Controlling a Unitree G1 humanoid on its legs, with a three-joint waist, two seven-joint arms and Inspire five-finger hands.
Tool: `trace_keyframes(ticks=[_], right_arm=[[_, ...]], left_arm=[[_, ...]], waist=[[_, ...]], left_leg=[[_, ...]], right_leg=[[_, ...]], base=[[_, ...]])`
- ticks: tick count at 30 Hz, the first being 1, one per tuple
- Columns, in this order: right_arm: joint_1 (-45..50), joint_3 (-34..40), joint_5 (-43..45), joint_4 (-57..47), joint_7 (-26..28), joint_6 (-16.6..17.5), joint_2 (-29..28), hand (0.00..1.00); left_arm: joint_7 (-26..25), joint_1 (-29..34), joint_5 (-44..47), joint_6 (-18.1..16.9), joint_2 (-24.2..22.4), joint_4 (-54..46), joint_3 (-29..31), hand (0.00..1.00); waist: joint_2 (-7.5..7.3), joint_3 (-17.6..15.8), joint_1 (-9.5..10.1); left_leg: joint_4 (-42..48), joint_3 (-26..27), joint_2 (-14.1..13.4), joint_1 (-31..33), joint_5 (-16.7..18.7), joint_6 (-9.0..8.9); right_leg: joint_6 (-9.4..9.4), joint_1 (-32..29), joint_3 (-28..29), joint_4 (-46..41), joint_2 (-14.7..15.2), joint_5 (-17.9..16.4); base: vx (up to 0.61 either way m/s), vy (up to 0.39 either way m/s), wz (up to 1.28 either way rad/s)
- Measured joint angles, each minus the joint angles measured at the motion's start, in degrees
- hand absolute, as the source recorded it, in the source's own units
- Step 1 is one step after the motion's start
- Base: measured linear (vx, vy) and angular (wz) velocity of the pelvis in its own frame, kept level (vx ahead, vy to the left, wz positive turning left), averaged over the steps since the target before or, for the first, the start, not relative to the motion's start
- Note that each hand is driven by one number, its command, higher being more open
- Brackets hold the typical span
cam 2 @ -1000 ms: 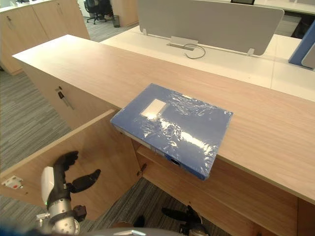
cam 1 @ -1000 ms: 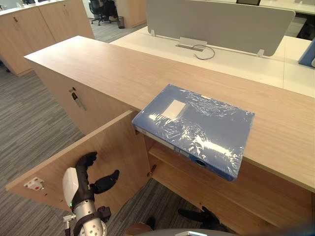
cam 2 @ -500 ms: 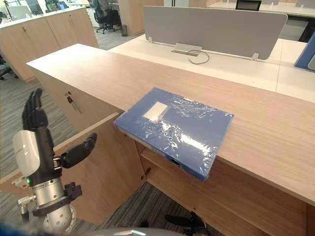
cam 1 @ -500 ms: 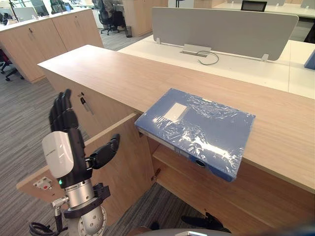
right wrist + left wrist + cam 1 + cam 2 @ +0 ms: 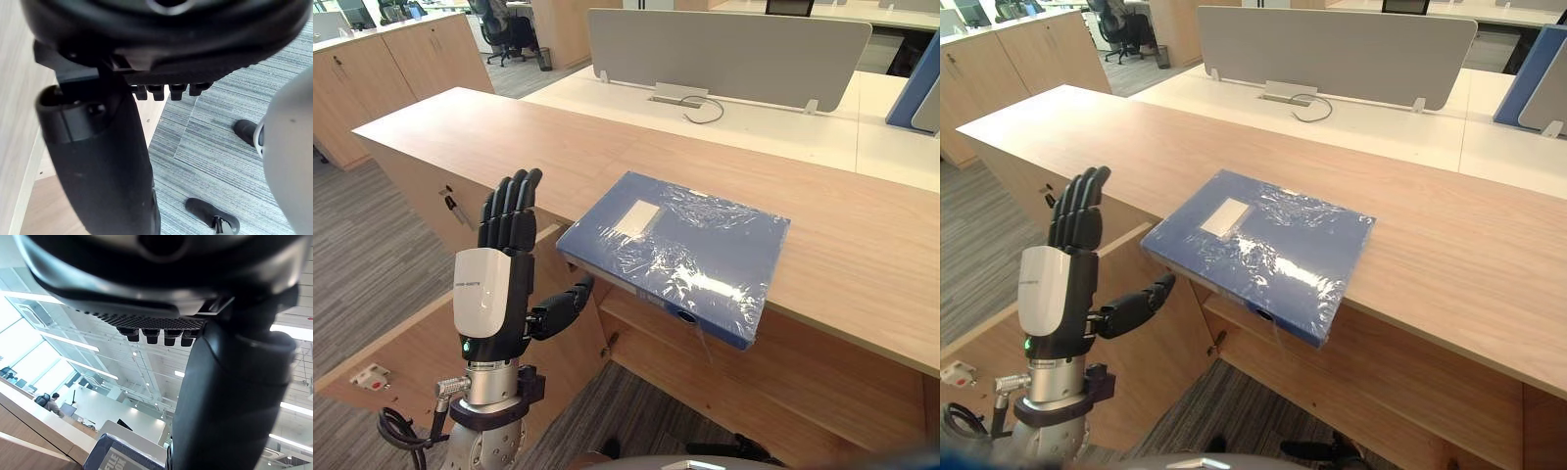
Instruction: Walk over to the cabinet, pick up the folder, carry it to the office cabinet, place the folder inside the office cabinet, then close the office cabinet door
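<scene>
The left hand (image 5: 494,284) had risen from low down a second before, fingers straight and close together, holding nothing, thumb just beside the folder (image 5: 677,250); the folder lay untouched on the cabinet top (image 5: 460,127), overhanging the open door (image 5: 421,343); the right hand (image 5: 98,161) hung relaxed below the folder.

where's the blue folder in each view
Left eye view: folder centre, on the wooden cabinet top, front corner overhanging.
Right eye view: folder centre, same spot.
Left wrist view: its printed end just past the left hand.
Shared landmark: that upright open left hand beside it.
</scene>
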State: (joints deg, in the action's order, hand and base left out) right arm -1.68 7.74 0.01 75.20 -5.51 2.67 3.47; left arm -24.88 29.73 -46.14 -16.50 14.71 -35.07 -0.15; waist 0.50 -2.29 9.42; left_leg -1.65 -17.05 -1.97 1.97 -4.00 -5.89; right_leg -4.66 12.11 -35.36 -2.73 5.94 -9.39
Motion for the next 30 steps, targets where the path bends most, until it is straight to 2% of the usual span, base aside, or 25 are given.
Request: trace_keyframes(ticks=[11, 16, 23, 30], right_arm=[[-0.1, 0.0, -0.5, 0.4, 0.6, 0.0, 1.1, 1.0], [-0.2, 0.0, -0.5, 0.4, 0.8, 0.0, 1.2, 1.0], [-0.2, 0.0, -0.4, 0.4, 1.2, 0.1, 1.1, 1.0], [0.1, 0.0, -0.4, 0.4, 1.5, 0.1, 1.3, 1.0]], left_arm=[[4.3, 2.4, 0.1, -2.4, 5.7, 0.0, 1.2, 1.0], [5.1, 2.6, 0.1, -3.0, 6.8, 1.4, 1.1, 1.0], [6.2, 2.4, 0.0, -3.1, 9.4, 4.0, 0.9, 1.0], [6.6, -0.5, -0.7, -3.1, 11.8, 4.8, -0.3, 1.0]], waist=[[0.02, -1.2, -0.16], [-0.19, -1.4, -0.23], [-0.11, -1.5, -0.57], [0.18, -1.7, -1.08]], left_leg=[[-0.4, 1.0, -0.6, 0.1, -0.1, -0.09], [-0.5, 2.3, -0.8, -0.1, -0.1, -0.09], [-1.2, 3.9, -1.5, -0.9, -0.1, -0.08], [-1.3, 5.4, -1.9, -1.1, -0.1, -0.08]], right_leg=[[0.25, -1.0, 1.3, -0.3, -0.3, -0.1], [0.27, -1.4, 2.6, -0.5, -0.2, -0.1], [0.49, -2.2, 4.4, -1.2, -0.1, -0.2], [0.71, -3.2, 6.0, -2.1, -0.1, -0.3]], base=[[0.0, 0.0, -0.04], [0.0, 0.003, -0.11], [-0.02, 0.002, -0.13], [-0.02, -0.003, -0.12]])
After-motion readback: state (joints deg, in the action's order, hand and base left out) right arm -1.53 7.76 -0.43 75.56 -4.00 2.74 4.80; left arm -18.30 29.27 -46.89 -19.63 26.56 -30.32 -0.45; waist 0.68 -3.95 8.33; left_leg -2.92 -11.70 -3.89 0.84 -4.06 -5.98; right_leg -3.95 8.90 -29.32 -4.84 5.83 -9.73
